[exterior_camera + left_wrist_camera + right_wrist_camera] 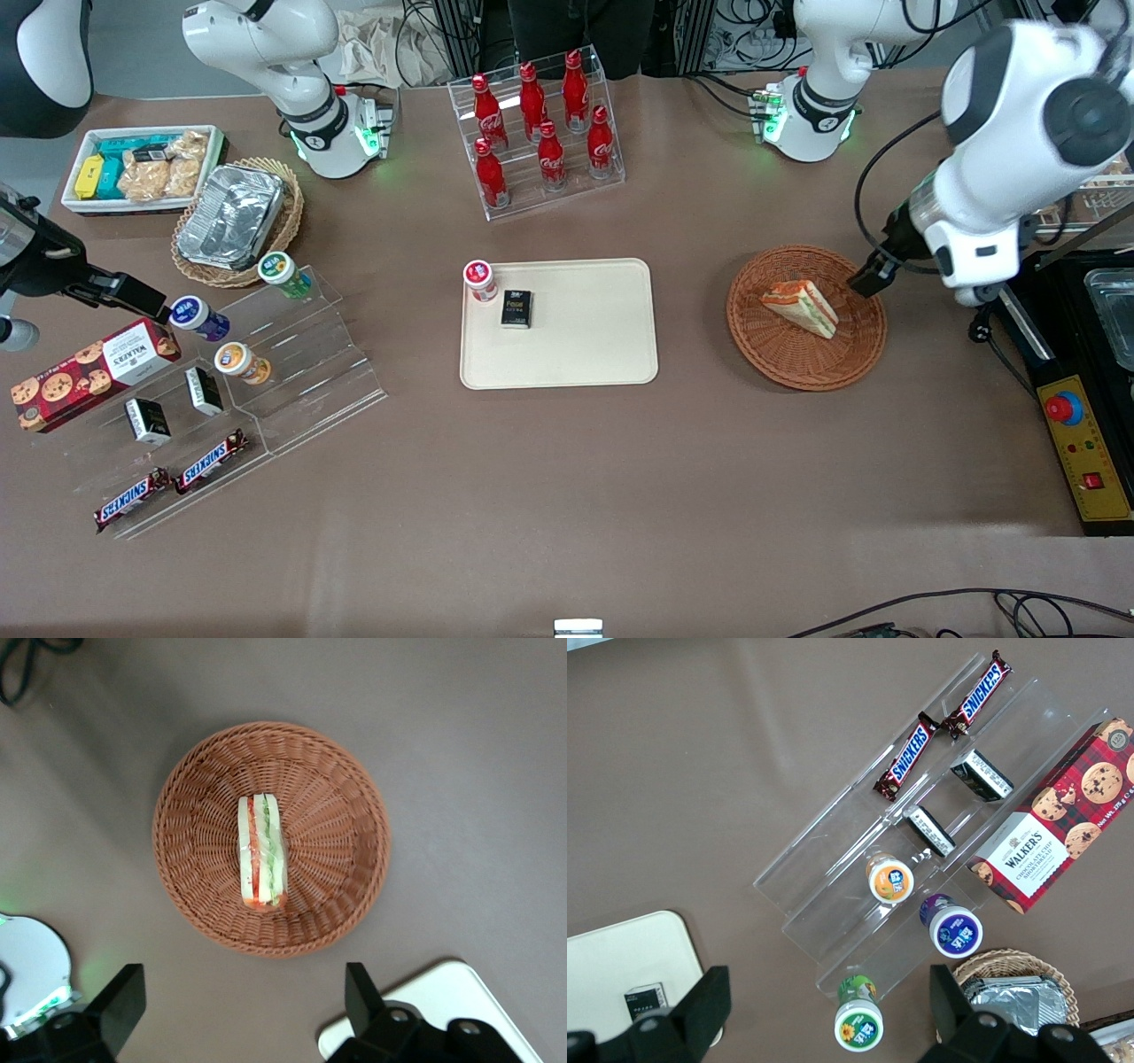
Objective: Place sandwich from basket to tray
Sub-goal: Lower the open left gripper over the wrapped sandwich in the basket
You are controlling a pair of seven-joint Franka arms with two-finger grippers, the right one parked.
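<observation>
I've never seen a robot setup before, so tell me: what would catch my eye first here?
Probably the wedge sandwich lying alone in the round reddish-brown wicker basket, with the working arm's gripper hovering above it, fingers spread open. Beside the basket lies a cream tray holding a small red-lidded jar and a little black box.

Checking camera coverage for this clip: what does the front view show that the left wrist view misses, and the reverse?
Of these two, only the front view shows the small black box and red-capped cup on the tray, the cola bottle rack and the snack shelf.

Only the left wrist view shows the sandwich's filling layers edge-on.

Both show the sandwich lying in the basket, and part of the tray.
</observation>
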